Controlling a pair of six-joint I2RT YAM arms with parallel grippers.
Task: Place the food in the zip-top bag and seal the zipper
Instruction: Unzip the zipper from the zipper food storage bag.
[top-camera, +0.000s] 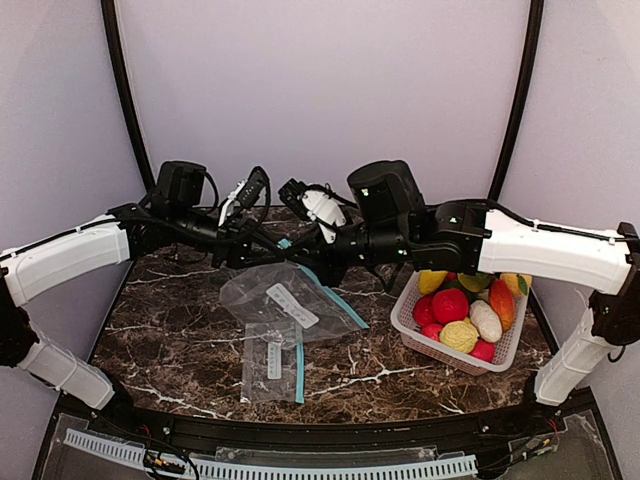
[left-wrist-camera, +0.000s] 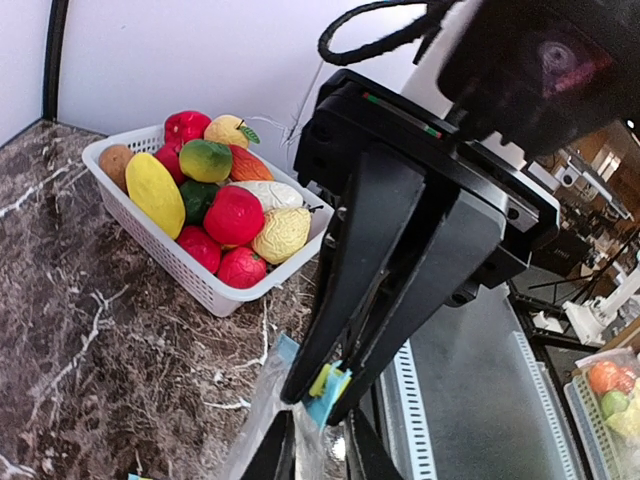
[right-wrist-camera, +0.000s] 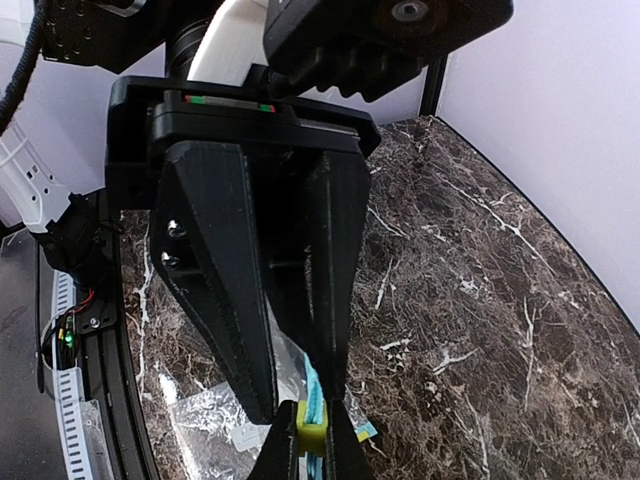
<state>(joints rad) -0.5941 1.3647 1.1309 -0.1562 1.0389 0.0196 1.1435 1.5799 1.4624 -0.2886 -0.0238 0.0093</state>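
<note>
A clear zip-top bag (top-camera: 262, 290) with a blue zipper strip is lifted by its far corner above the marble table. My right gripper (right-wrist-camera: 312, 452) is shut on the bag's yellow-green slider (right-wrist-camera: 312, 430); the slider also shows in the left wrist view (left-wrist-camera: 331, 383). My left gripper (left-wrist-camera: 318, 458) is closing on the bag's zipper edge right beside the slider, fingertips nearly touching the right gripper's. Both grippers meet at the table's back centre (top-camera: 288, 248). The food (top-camera: 452, 305), several toy fruits and vegetables in red, yellow, green, orange and white, lies in the basket; it also shows in the left wrist view (left-wrist-camera: 233, 215).
The white slotted basket (top-camera: 440, 352) stands at the right of the table, also in the left wrist view (left-wrist-camera: 190, 265). A second, smaller zip-top bag (top-camera: 272, 362) lies flat at the front centre. Purple walls close in the back and sides.
</note>
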